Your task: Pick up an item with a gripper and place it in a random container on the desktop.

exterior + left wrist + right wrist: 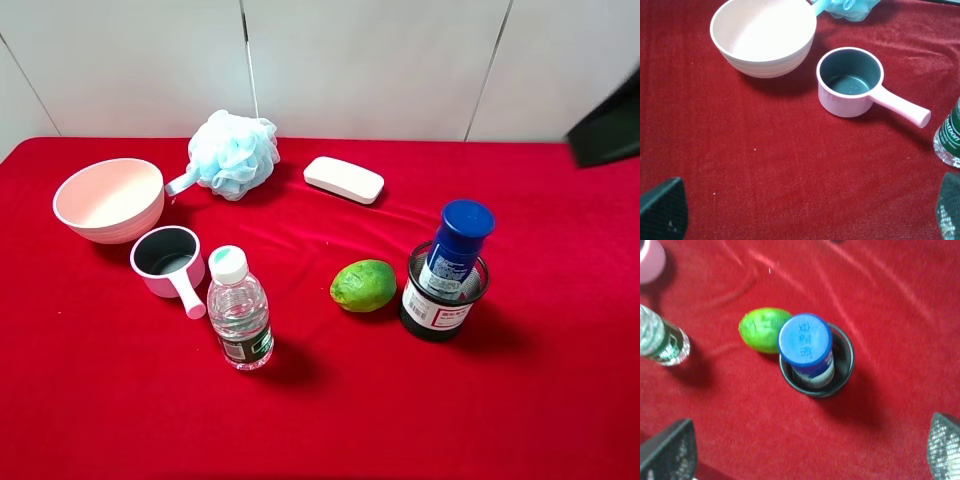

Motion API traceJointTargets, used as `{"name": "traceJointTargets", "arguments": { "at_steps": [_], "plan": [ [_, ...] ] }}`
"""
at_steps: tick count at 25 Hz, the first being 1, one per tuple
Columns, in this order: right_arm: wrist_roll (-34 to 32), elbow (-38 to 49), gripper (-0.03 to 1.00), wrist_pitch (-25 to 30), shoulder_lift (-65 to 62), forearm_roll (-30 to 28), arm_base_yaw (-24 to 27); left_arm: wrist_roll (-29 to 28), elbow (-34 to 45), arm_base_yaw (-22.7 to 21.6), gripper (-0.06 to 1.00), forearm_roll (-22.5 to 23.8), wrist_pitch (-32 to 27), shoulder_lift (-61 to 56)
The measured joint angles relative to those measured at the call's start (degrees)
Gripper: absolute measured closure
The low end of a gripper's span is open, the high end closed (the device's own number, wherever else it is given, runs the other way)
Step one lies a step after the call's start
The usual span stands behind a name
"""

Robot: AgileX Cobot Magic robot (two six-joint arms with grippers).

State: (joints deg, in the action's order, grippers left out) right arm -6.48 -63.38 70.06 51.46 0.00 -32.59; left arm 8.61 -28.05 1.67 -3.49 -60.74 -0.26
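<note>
The white bottle with a dark-blue cap (pixel 456 245) stands leaning inside the black wire-mesh cup (pixel 438 312) on the right of the red desktop (pixel 330 420). The right wrist view shows the bottle's cap (pixel 805 339) from above, inside the cup (pixel 842 371). My right gripper (pixel 806 450) is open and empty, its fingertips (pixel 667 450) spread wide, clear of the bottle and cup. My left gripper (pixel 806 207) is open and empty over bare cloth near the handled cup (pixel 847 82). Only a dark part of the right arm (pixel 605 130) shows in the high view.
A green lime (pixel 364 285) lies just left of the mesh cup. A clear water bottle (pixel 238 315), a handled pink-and-grey cup (pixel 167 260), a pink bowl (pixel 108 198), a blue bath pouf (pixel 235 152) and a white case (pixel 343 179) stand left and behind.
</note>
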Motion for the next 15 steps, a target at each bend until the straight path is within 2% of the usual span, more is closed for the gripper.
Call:
{"name": "traceJointTargets", "arguments": {
  "at_steps": [5, 9, 12, 15],
  "plan": [
    [-0.05, 1.01, 0.28, 0.0, -7.14, 0.0, -0.04, 0.0, 0.0, 0.0, -0.05, 0.0, 0.0, 0.0],
    [-0.16, 5.34, 0.28, 0.0, -13.53, -0.42, 0.09, 0.0, 0.0, 0.0, -0.05, 0.0, 0.0, 0.0],
    [-0.16, 9.22, 0.28, 0.07, -17.89, 0.0, 3.06, 0.0, 0.0, 0.0, -0.05, 0.0, 0.0, 0.0],
    [-0.16, 12.98, 0.28, 0.07, -22.17, -0.33, 8.42, 0.0, 0.0, 0.0, -0.05, 0.0, 0.0, 0.0]
  ]
}}
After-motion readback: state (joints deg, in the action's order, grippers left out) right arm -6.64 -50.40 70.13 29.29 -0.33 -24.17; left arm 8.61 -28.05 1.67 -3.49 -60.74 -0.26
